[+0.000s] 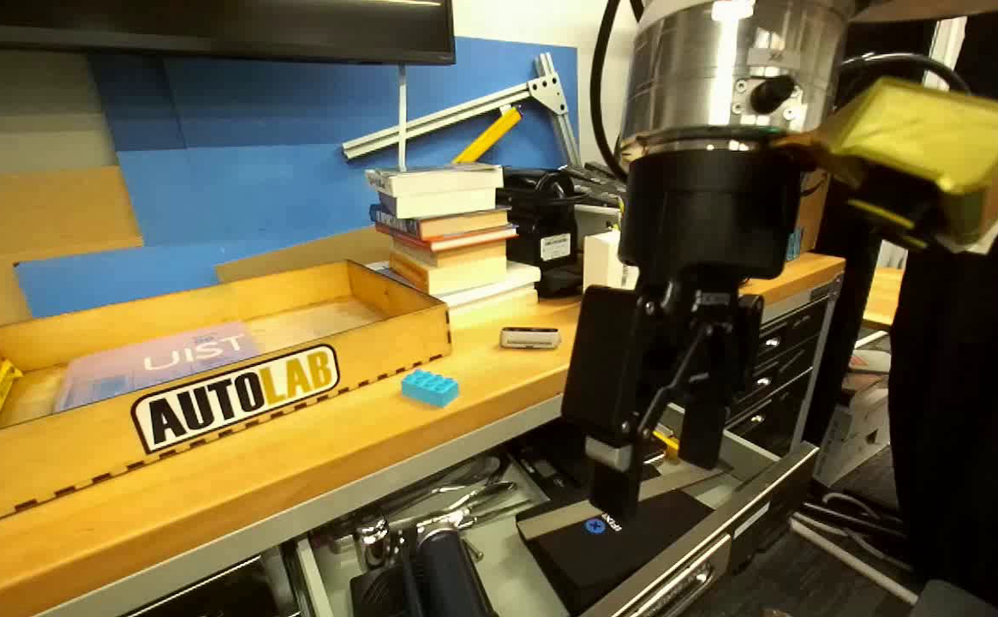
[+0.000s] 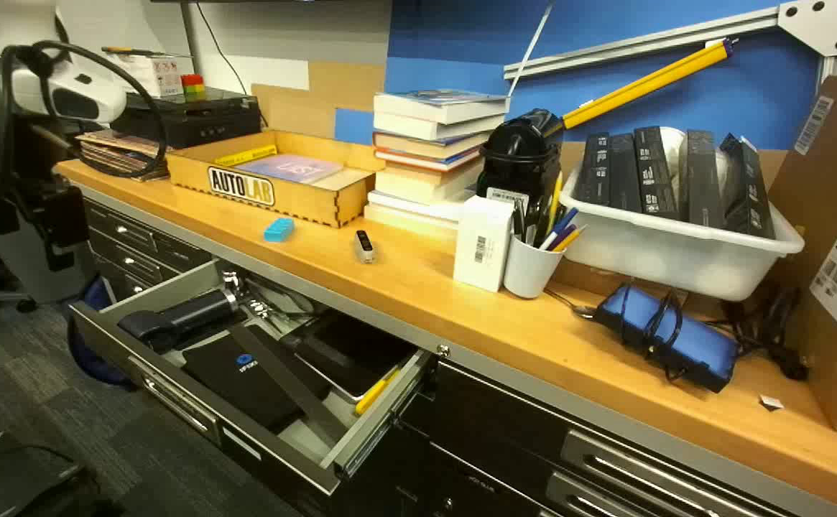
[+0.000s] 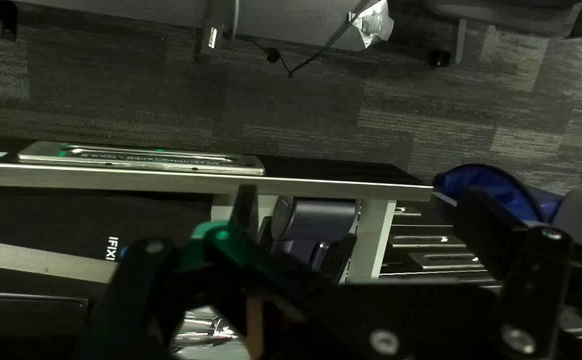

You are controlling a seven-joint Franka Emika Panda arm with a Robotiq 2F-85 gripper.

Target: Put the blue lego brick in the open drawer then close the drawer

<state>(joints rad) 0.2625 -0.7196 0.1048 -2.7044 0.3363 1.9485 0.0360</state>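
The small light-blue lego brick (image 1: 430, 388) lies on the wooden tabletop near its front edge; it also shows in an exterior view (image 2: 279, 230). It is not in the wrist view. The open drawer (image 1: 751, 506) is pulled out below the tabletop, also seen in an exterior view (image 2: 113, 352) and in the wrist view (image 3: 320, 186). My gripper (image 1: 660, 471) points down, its fingers apart with nothing between them. In the wrist view, the gripper (image 3: 360, 205) shows the drawer's end and front rim beyond its fingers. The gripper is apart from the brick.
A wooden AUTOLAB tray (image 1: 396, 351) stands behind the brick. A small grey object (image 1: 530, 338) lies beside it. A book stack (image 2: 432, 151), white box (image 2: 483, 248) and pen cup (image 2: 529, 269) stand farther along. The drawer holds a black iFixit case (image 2: 246, 380) and a dark tool (image 2: 181, 319).
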